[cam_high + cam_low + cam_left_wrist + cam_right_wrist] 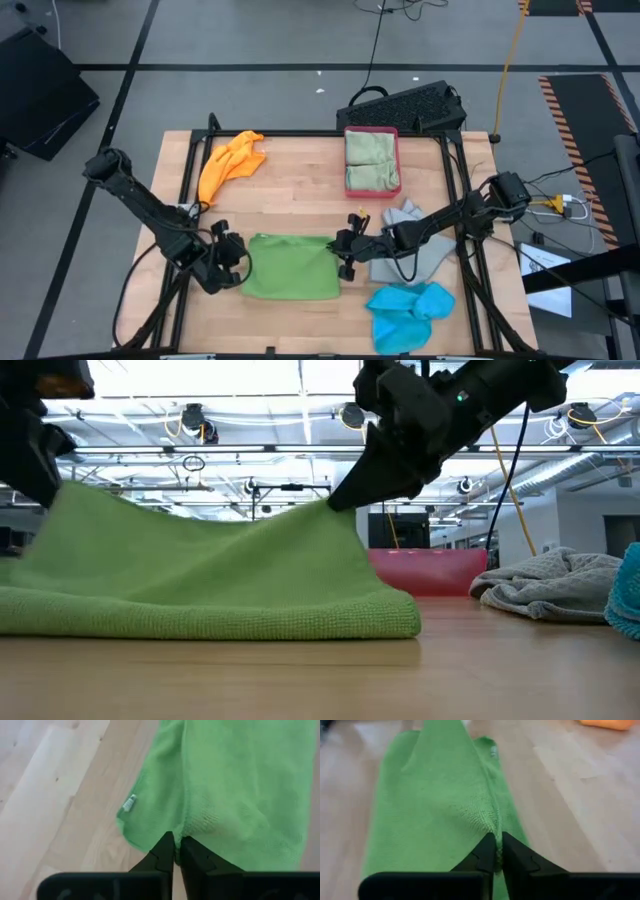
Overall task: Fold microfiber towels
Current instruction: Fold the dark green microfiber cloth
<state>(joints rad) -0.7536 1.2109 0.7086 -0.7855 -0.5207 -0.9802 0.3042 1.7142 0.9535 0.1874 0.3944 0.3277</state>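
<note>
The left gripper (243, 262) pinches the left edge of the green towel (292, 266), fingers clenched on a ridge of cloth, as the left wrist view shows (173, 851). The right gripper (343, 255) grasps the opposite edge the same way, its tips closed on a raised fold (495, 847). Between them the towel lies at the front middle of the table (280, 180), its long axis running left to right from one gripper to the other. The low view shows what the high view does not: both held edges are lifted off the wood, with the cloth sagging between them and a folded lower edge resting on the table (210, 622). The left wrist view shows a small white tag (129, 803) at a towel corner. Bare wood lies in front of the towel and behind it. A grey towel (415, 240) sits just right of the right gripper, a blue towel (410, 312) at the front right, an orange towel (230, 165) at the back left. A red tray (371, 189) at the back holds sage towels (371, 160).
</note>
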